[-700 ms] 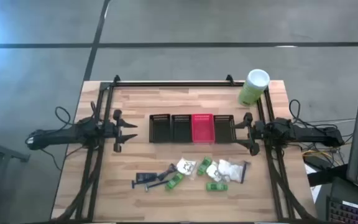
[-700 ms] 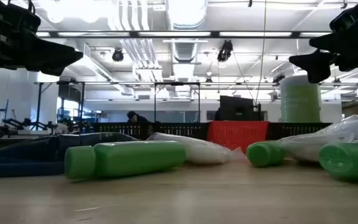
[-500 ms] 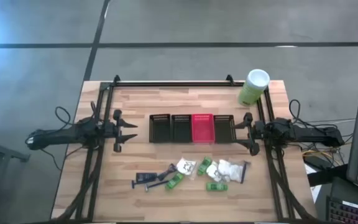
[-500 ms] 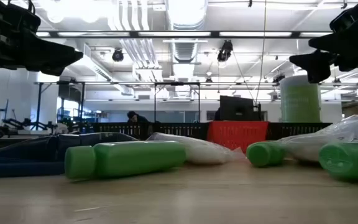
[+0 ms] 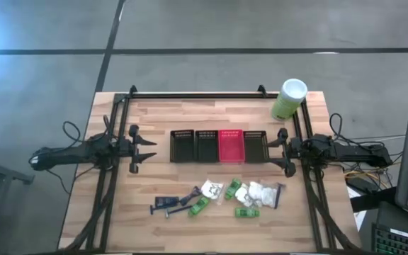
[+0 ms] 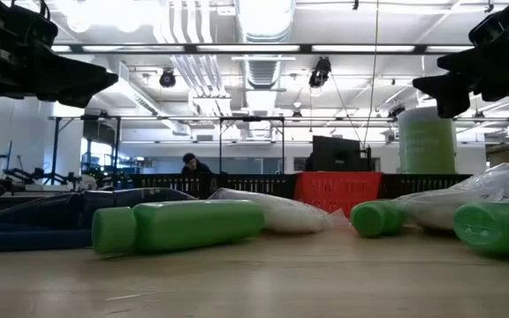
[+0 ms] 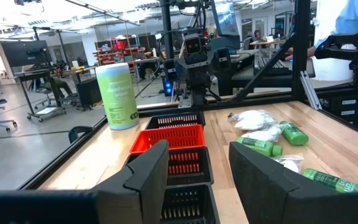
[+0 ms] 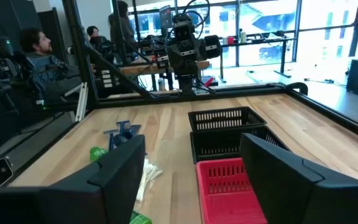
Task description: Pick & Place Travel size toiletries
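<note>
The travel size toiletries lie in a loose cluster near the table's front: green bottles (image 5: pixel 199 206) (image 5: pixel 246 212) (image 6: pixel 177 225), white packets (image 5: pixel 212 189) (image 5: pixel 261 191) and dark razor-like sticks (image 5: pixel 167 204). My left gripper (image 5: pixel 153 150) hovers open at the table's left, above the wood, pointing toward the baskets. My right gripper (image 5: pixel 270 151) hovers open at the right, facing it. Neither touches anything. In the left wrist view the open fingers (image 7: pixel 197 171) frame the basket row.
A row of small mesh baskets, three black (image 5: pixel 183 146) and one red (image 5: pixel 231 146), stands mid-table between the grippers. A pale-green canister with a white lid (image 5: pixel 289 99) stands at the far right corner. A black frame rims the table (image 5: pixel 190 95). People show in the room behind.
</note>
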